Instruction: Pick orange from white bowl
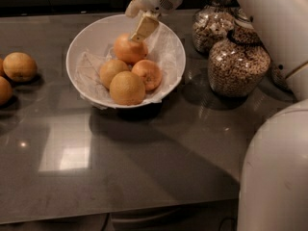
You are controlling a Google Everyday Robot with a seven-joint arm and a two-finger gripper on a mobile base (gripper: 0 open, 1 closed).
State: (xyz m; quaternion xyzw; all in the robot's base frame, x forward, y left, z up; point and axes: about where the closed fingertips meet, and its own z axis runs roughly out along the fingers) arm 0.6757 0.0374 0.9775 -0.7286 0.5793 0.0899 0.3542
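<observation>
Scene: dark grey counter [144,167] seen from above; white bowl [79,52] at upper centre, lined w/ crinkled white paper.
Fruit in bowl: four. The orange [128,49], deep-coloured & a bit egg-shaped, sits at the back; a rounder deep-orange fruit [147,74] to its right-front; two paler fruits [127,87] at the front.
Gripper: the gripper [144,27] hangs over the bowl's back rim, one tan finger [145,28] angled down, tip touching or just above the orange's top. Its fingers are apart; two show.
Step, as we judge it: closing in on the orange for the grasp.
Doing it well: we'd straddle the orange's widest part, go low enough to pass its middle, avoid snagging the paper or nudging neighbours, then lift straight up.
Risk: smooth skin, so a high pinch may slip.
Nearby: two glass jars [238,64] right of bowl; loose fruits [19,66] at left edge; robot body [276,177] front right.
</observation>
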